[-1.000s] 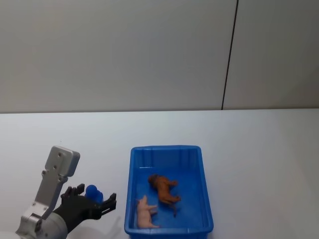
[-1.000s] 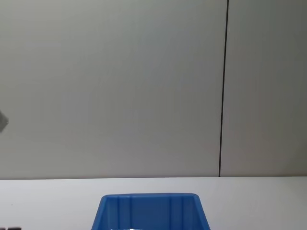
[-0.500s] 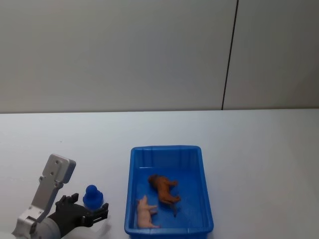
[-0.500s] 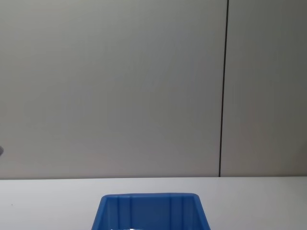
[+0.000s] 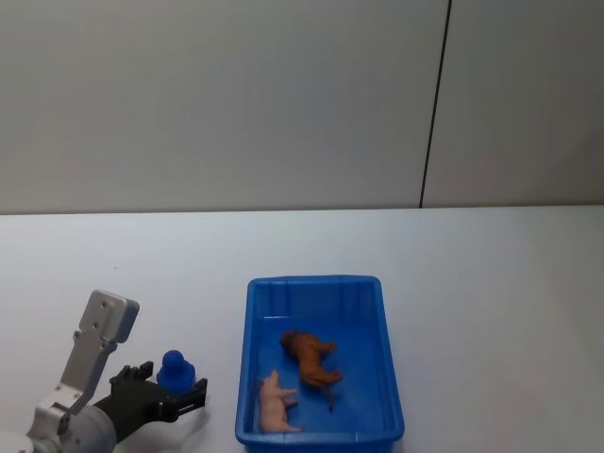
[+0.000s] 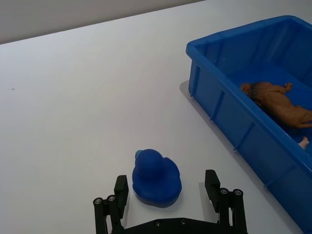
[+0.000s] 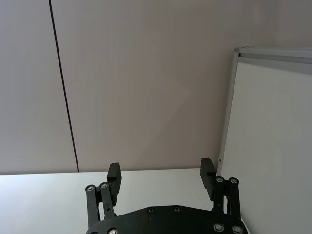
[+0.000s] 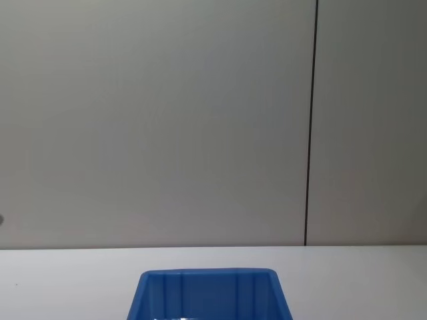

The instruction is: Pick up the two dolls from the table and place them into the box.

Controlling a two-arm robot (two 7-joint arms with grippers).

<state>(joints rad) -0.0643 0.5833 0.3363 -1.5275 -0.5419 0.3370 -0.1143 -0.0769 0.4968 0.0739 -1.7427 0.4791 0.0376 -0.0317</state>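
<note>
Left gripper [image 6: 166, 179] sits low over the table [image 5: 491, 283], jaws spread wide, gripping nothing; a blue duck toy [image 6: 155, 176] rests on the table right between its fingers, with a gap on each side, so no contact that can be seen.

Judged step: two dolls already lie in the box; whether the duck counts too, and so whether the placing is finished, cannot be told; the gripper is framing the duck, but whether it is about to grasp it cannot be told. Next move, as a guess: if the duck counts, close evenly on its round body, lift clear of the thick rim, carry it over and release inside; if not, back the arm off without nudging the duck.

The box [image 5: 314, 281] stands near the gripper on its right side, apart from the duck; inside it, closest to the gripper, the pink doll [image 5: 275, 403] lies by the near wall, on the side facing the gripper; the brown doll [image 5: 310, 357] lies just beyond it toward the box's middle; whether the two touch cannot be told; nothing else seen in the box.

Right gripper [image 7: 161, 168] is parked well away, raised and facing the wall, jaws apart, empty.
</note>
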